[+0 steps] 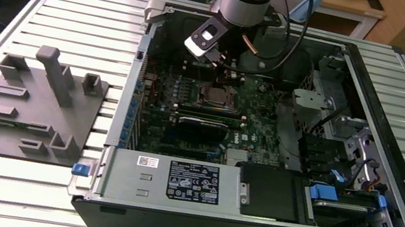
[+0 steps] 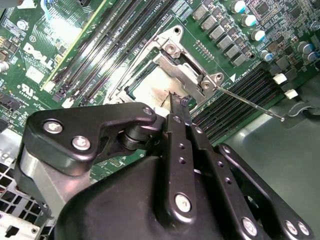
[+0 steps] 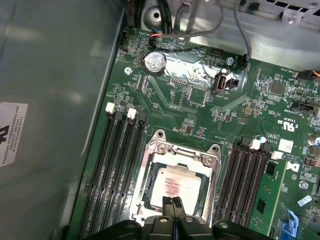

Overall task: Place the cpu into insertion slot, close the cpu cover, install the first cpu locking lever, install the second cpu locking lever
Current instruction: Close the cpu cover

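The cpu (image 3: pixel 175 186) lies flat in the insertion slot (image 3: pixel 150 192) on the green motherboard, its silvery top showing. The cpu cover (image 3: pixel 182 150) is a silvery frame lying down around the chip. My gripper (image 3: pixel 175 204) is shut with nothing between its fingers, and its tips sit at the chip's near edge. In the second wrist view the cover (image 2: pixel 186 70) and the bright chip (image 2: pixel 145 92) lie just beyond the fingertips (image 2: pixel 178 106). A thin wire locking lever (image 2: pixel 250 104) sticks out free from the socket corner over the memory slots. The exterior view shows the gripper (image 1: pixel 224 71) above the socket (image 1: pixel 214 95).
Long black memory slots (image 3: pixel 117 165) flank the socket on both sides. The open computer case (image 1: pixel 393 151) has a power supply (image 1: pixel 174 180) at the front, and drive bays and cables on the exterior view's right. A grey fixture block (image 1: pixel 31 103) stands on the slatted table.
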